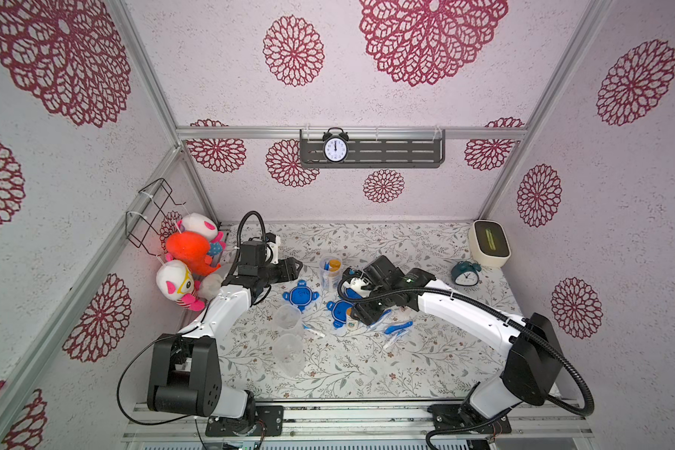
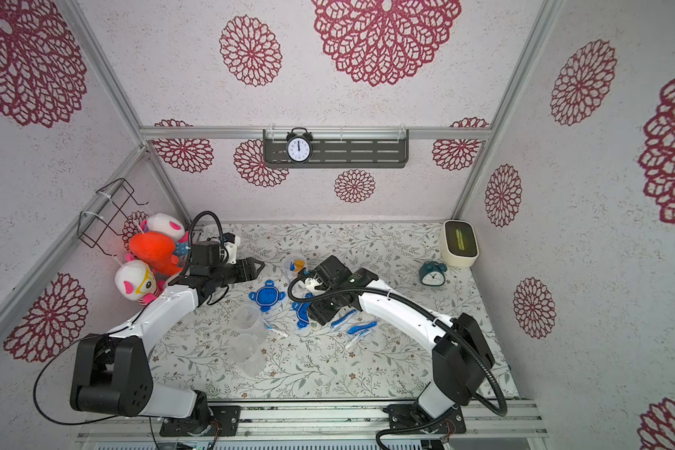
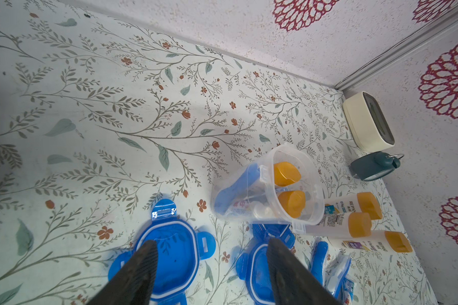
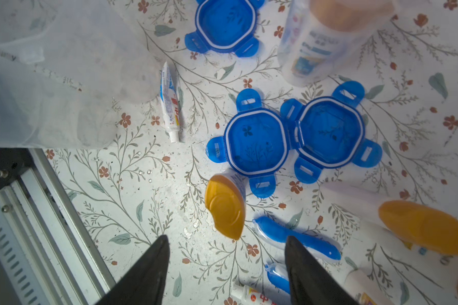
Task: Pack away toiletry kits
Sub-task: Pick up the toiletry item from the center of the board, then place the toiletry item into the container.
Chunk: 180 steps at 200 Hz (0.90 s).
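1. R gripper (image 4: 226, 237): jaws spread wide, nothing btwn them. Poised over small white orange-capped bottle (image 4: 224, 206), seemingly upright, just beside blue four-tab plastic lid (image 4: 254, 142).
2. Bottle prob. light, stiff, smooth & rounded, so apt to slip or topple. Best pinched across white body just under cap, not on cap's slope.
3. Next outward: blue toothbrush (image 4: 296, 239), flat on floral-print table (image 4: 132, 200), just beside bottle. Thin, looks glossy & slick. Take mid-handle, squarely, low to table.
4. Farther off: small white toothpaste tube (image 4: 169, 103), lying by empty clear plastic cups (image 4: 50, 79). Soft, will squash; hold near capped end.
5. L gripper (image 3: 210, 241): likewise wide open, empty, hovering above blue lids. Lids flat & stiff, hard to get under; easiest by a tab.
6. Beyond L gripper: part-filled clear plastic cup (image 3: 267, 184), w/ two orange-capped bottles, toothbrush & tube inside, no lid on yet. Thin wall, light, prob. tips easily; steady at rim when loading or capping.
7. Three loose bottles just beside that cup, not yet packed.
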### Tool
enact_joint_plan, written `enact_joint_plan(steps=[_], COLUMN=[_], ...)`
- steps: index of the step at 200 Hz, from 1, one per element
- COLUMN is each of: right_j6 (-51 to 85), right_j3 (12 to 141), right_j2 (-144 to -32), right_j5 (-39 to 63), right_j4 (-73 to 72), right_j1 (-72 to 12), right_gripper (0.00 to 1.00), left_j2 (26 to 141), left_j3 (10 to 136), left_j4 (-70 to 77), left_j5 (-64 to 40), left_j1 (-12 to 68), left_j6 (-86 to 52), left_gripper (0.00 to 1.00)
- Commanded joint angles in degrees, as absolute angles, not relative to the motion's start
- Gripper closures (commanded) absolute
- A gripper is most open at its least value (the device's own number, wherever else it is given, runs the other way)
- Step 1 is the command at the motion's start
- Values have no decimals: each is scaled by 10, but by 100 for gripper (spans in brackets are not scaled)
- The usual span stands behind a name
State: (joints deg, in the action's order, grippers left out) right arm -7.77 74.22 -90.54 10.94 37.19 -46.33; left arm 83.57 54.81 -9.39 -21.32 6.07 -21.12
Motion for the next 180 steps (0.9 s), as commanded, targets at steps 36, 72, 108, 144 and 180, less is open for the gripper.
enact_joint_plan(steps=[36,72,108,144,180], right_j6=[-154,-170,-170,-143,-79], right_j3=[749,751,764,811,857], right_j2=[-947,-962,-948,-886,-872], right_j5=[141,140,135,127,70], right_j4=[348,324,343,390,391], right_j1=[-460,-460,-461,-430,-327], right_gripper=[40,54,75,80,79], left_j2=[838,844,850,852,854], left_j3=[544,544,551,558,555], left_j4=[-89,-90,-99,-103,-98], left_j5=[-211,-208,-205,-203,-206], left_j1=[61,62,61,61,61], left_j6=[-193,-187,-178,-176,-174], left_gripper=[31,31,31,31,31])
